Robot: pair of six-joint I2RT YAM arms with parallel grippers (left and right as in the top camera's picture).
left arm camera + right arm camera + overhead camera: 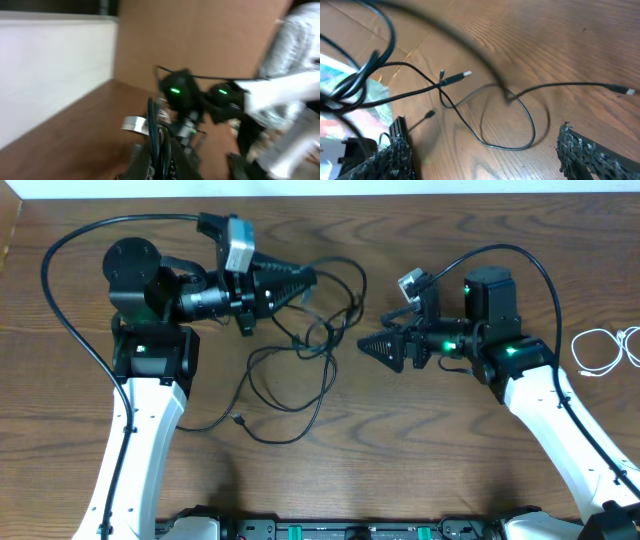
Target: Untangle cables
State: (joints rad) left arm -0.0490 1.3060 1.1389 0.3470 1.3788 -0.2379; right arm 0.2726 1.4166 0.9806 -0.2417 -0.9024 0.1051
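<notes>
on your left, the left end effector (306, 279) points toward the middle of the counter (420, 460), lifted above the wood. its fingers are pressed together, and in the blurred left wrist view a thin dark strand of the black cables (300, 355) runs up from between them, so it appears to have one pinched.

the rest of the black cables hang in loose, crossing loops above the counter between the two arms, with one small plug end (240, 420) trailing toward the front edge.

further right, the right end effector (372, 347) faces the tangle with its jaws spread wide and nothing between them. its wrist view shows a cable loop (512, 127) hanging above the wood ahead and a silver-tipped plug (465, 74) beyond it.

at the far right edge, the white cable (600, 352) lies coiled on the counter, well apart from the black ones.
</notes>
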